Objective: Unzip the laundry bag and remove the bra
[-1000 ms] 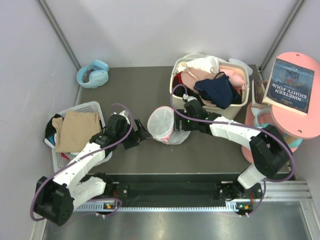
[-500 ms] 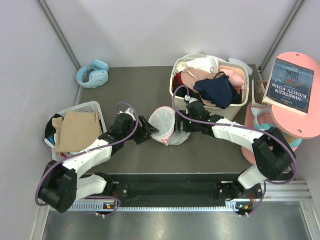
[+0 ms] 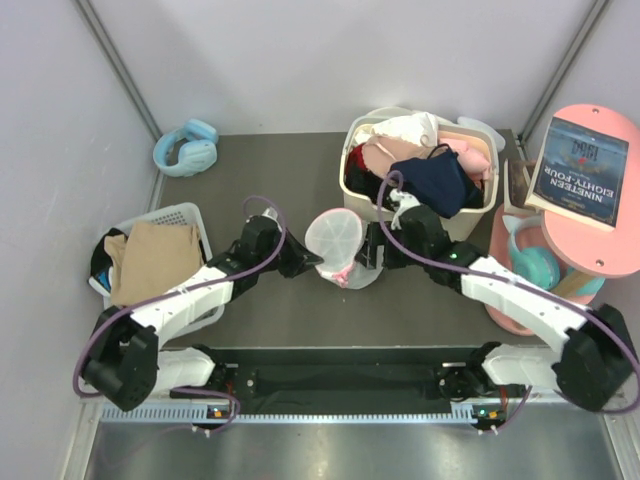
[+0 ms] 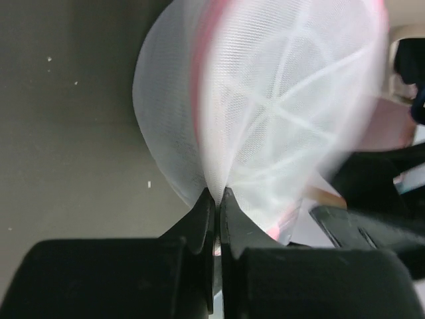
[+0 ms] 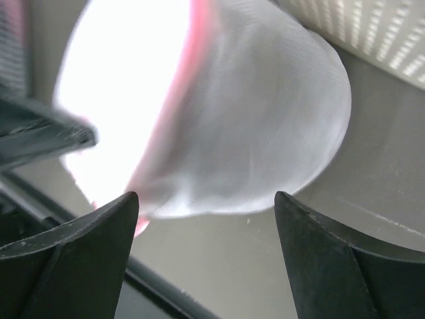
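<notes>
Laundry bag (image 3: 333,238), only one, pinched by left gripper (image 4: 214,193); right gripper (image 5: 204,203) agape.

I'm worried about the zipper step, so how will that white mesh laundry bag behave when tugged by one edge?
Probably floppy: the laundry bag puckers where the left end effector pinches its mesh. Likely light, being thin see-through net. It may drag along the table rather than unzip, since the right end effector is open, not gripping.
</notes>
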Robot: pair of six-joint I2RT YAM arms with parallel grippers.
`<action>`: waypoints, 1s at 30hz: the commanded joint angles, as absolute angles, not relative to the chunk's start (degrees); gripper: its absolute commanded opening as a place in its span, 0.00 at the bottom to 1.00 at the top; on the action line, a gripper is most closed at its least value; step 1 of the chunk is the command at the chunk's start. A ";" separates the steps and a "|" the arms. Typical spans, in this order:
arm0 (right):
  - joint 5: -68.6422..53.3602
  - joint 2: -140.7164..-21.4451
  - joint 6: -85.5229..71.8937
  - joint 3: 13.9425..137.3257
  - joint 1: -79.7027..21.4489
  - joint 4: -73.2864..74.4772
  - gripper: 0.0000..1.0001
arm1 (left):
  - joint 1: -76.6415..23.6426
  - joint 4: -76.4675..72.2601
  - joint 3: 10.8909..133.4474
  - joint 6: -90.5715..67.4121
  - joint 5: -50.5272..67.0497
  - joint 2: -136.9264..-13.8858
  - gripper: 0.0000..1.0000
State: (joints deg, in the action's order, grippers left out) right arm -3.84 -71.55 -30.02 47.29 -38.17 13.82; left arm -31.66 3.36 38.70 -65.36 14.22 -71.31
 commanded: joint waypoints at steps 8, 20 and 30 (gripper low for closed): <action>-1.05 -54.93 -29.97 44.91 -45.52 16.09 0.73 | -31.91 6.85 41.66 -73.03 9.76 -65.92 0.00; -1.76 -68.20 -33.84 49.04 -50.36 11.78 0.57 | -31.99 8.61 41.57 -73.39 7.82 -63.55 0.00; -3.96 -72.34 -34.80 50.71 -50.36 7.74 0.54 | -32.17 10.63 41.92 -72.42 6.68 -62.49 0.00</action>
State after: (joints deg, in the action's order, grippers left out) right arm -3.09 -72.25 -34.06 47.53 -49.78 12.27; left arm -31.99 9.89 39.46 -72.31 8.45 -64.27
